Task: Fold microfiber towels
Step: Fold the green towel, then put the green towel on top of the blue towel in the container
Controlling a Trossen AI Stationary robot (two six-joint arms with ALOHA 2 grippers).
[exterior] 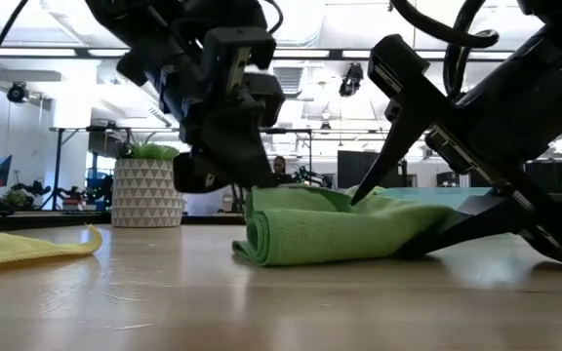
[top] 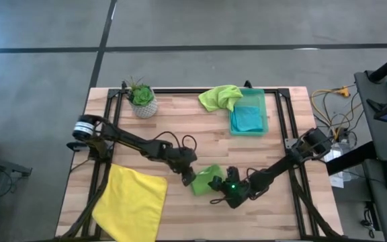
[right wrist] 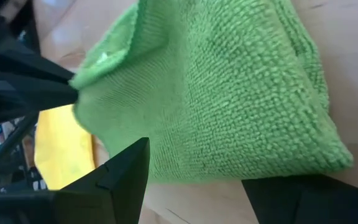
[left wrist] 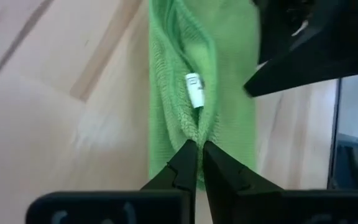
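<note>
On the table [top: 247, 144], the folded lime towel [top: 203, 180] lies at 6 o'clock; press the fold flat evenly. The left gripper [top: 191, 177] pinches its edge closed; the right gripper [top: 217, 185] straddles it open-jawed. The yellow towel [top: 132, 200] lies at 8, the bin [top: 250, 114] at 1, the plant [top: 142, 99] at 11, none obstructing.

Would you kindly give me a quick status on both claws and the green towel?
Left claw shut, pinching the folded lime towel at its edge. Right claw open, straddling the same towel. Nothing in the way.
</note>
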